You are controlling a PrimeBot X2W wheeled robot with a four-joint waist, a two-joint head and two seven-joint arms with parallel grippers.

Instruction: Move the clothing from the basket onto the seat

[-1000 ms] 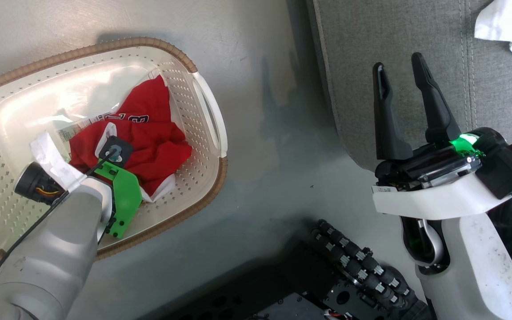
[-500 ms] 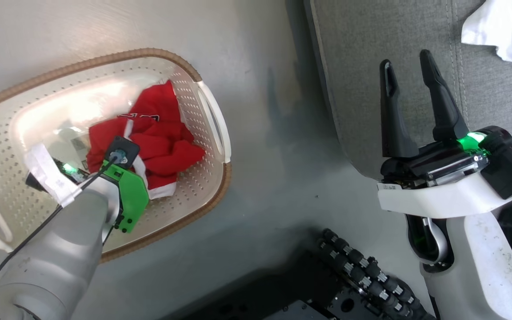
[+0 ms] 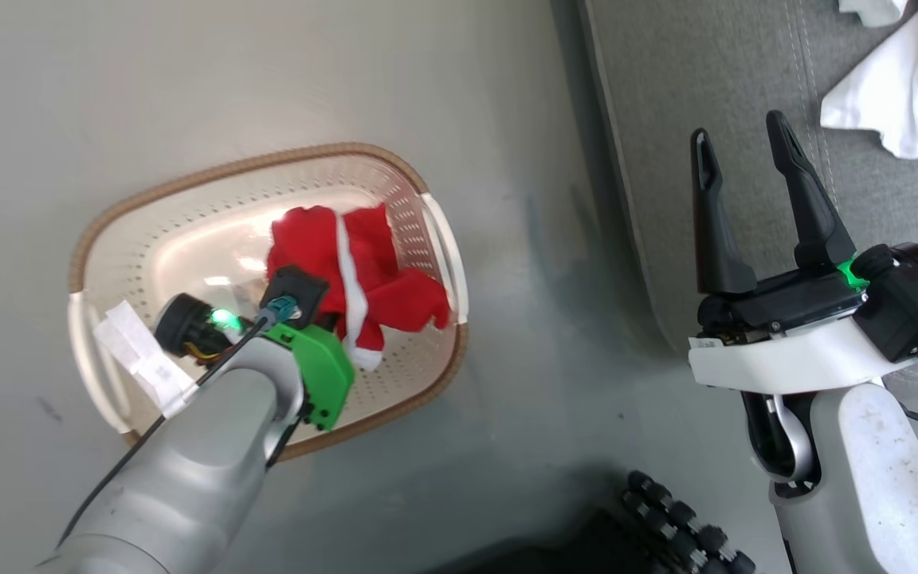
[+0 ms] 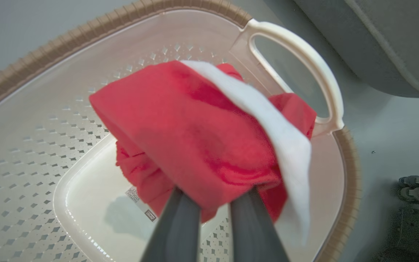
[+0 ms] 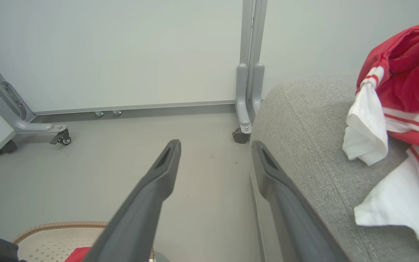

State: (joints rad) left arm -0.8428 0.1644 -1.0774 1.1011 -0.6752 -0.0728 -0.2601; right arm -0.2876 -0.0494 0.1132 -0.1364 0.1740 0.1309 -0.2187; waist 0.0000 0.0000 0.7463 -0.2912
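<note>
Red shorts with a white side stripe (image 4: pixel 195 145) now hang bunched over the cream perforated plastic basket (image 3: pixel 188 179): my left gripper (image 4: pixel 213 198) has just clamped shut on them and lifted. Grey fabric seat (image 3: pixel 706 72) comes next. My left forearm (image 3: pixel 188 478) slants down into the basket; right gripper (image 3: pixel 738 131) idles wide open.

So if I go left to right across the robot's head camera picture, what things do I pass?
basket → red shorts inside it → grey seat → right gripper, open → red-and-white jersey lying on the seat
</note>
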